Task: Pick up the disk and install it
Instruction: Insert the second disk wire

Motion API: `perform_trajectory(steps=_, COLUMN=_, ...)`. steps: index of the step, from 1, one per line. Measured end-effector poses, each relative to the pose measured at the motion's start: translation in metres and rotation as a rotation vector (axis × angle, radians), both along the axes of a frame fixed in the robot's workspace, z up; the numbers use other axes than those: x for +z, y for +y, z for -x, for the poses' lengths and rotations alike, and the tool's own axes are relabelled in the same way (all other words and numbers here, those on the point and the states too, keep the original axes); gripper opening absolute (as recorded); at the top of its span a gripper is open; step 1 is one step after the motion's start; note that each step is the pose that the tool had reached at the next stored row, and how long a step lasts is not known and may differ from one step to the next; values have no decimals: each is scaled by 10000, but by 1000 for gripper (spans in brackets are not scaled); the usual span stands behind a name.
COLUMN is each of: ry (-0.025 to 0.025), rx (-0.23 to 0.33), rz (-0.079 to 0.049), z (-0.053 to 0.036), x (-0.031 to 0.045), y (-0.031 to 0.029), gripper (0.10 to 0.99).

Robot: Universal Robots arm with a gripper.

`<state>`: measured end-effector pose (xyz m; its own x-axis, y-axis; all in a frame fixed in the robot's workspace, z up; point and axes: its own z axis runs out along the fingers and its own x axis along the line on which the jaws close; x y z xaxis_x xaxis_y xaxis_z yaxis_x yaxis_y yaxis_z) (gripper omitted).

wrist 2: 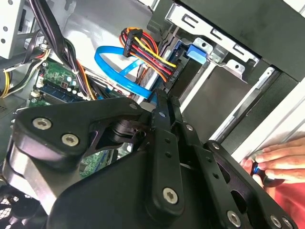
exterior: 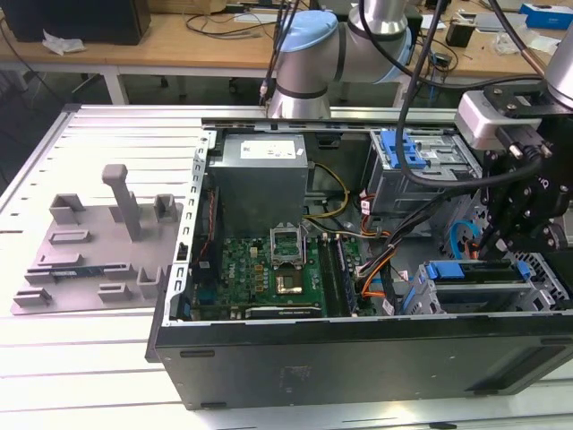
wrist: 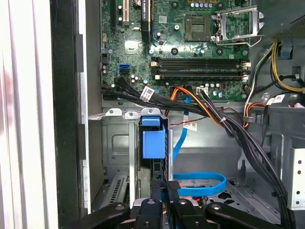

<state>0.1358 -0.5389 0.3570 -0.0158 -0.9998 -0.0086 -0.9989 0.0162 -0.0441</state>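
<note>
Grey slatted table [exterior: 107,358] is carrying an open PC case [exterior: 358,358] and a grey fixture plate [exterior: 89,269] on the exterior view's left. We are seeing cables [wrist: 228,124] crossing above the drive cage [exterior: 483,287]. The disk [wrist: 153,143] is sitting in that cage, the gripper [wrist: 164,191] pinching its edge. A hand [wrist 2: 279,160] is resting beside the case.

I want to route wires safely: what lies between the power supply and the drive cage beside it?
In the exterior view, yellow and black wires run between the power supply and the drive cage.
</note>
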Motion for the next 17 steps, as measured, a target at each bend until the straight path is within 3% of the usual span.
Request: perform_trajectory(steps=17, ry=0, rx=0, rz=-10, z=-8, x=-55, y=0, gripper=161)
